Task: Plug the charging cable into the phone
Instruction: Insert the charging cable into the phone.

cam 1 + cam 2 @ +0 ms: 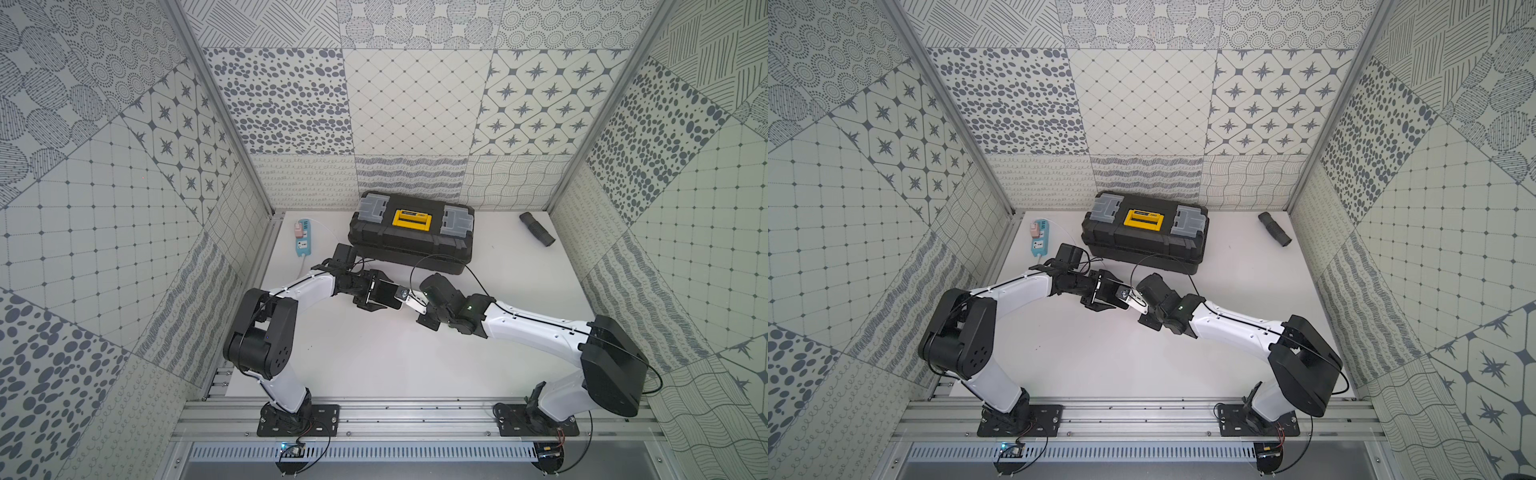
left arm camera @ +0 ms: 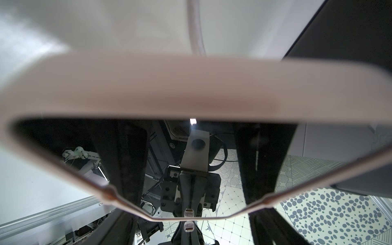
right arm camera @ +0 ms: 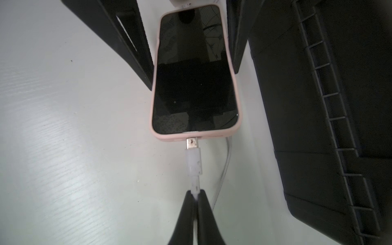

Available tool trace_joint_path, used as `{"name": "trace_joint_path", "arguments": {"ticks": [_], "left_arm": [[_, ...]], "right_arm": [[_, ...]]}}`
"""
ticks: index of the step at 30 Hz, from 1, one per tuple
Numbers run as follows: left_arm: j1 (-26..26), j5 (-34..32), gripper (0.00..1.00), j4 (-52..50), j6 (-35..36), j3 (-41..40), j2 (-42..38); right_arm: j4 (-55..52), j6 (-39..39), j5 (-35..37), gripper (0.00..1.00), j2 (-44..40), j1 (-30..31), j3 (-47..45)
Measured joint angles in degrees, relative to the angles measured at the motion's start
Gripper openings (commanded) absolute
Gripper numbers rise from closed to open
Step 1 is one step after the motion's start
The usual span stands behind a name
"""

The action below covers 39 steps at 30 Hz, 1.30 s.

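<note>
Nearest the camera, low in both top views, bare desk (image 1: 374, 365) is seen between the two arm bases. At mid-frame, the action.

The charging cable (image 3: 224, 167) is pinched by the right claw (image 3: 195, 192), jaws narrowed right down on the white sleeve just behind the connector (image 3: 193, 161). The phone (image 3: 195, 74) is clamped screen-up across its long sides by the left claw (image 1: 386, 294), jaws spread wide to take its width. The phone is held raised off the desk.

Now the key point. The connector's metal tip is lined up with the port in the phone's short edge and is touching it, yet most of the tip is left showing. Pick-up and alignment are judged done; the push home is judged not yet finished. A straight press along the phone's length would be called for.

Slack cable is looped back beside the connector towards the phone's corner, and a snag there is possible.

Just beyond the claws, a black toolbox (image 1: 411, 232) with a yellow latch is parked close, so room on that side is judged tight. Further back, at the desk's upper left, a blue power strip (image 1: 302, 237) is seen. At the upper right a black ribbed tube (image 1: 537, 228) lies well apart, no obstacle.
</note>
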Motion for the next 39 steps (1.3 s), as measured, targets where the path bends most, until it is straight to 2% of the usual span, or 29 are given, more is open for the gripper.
{"name": "trace_joint_path", "arguments": {"ticks": [39], "left_arm": [[0.00,-0.02,0.00,-0.61,0.61,0.44,0.00]], "right_arm": [[-0.04,-0.02,1.09,0.00,0.33,0.00,-0.85]]}}
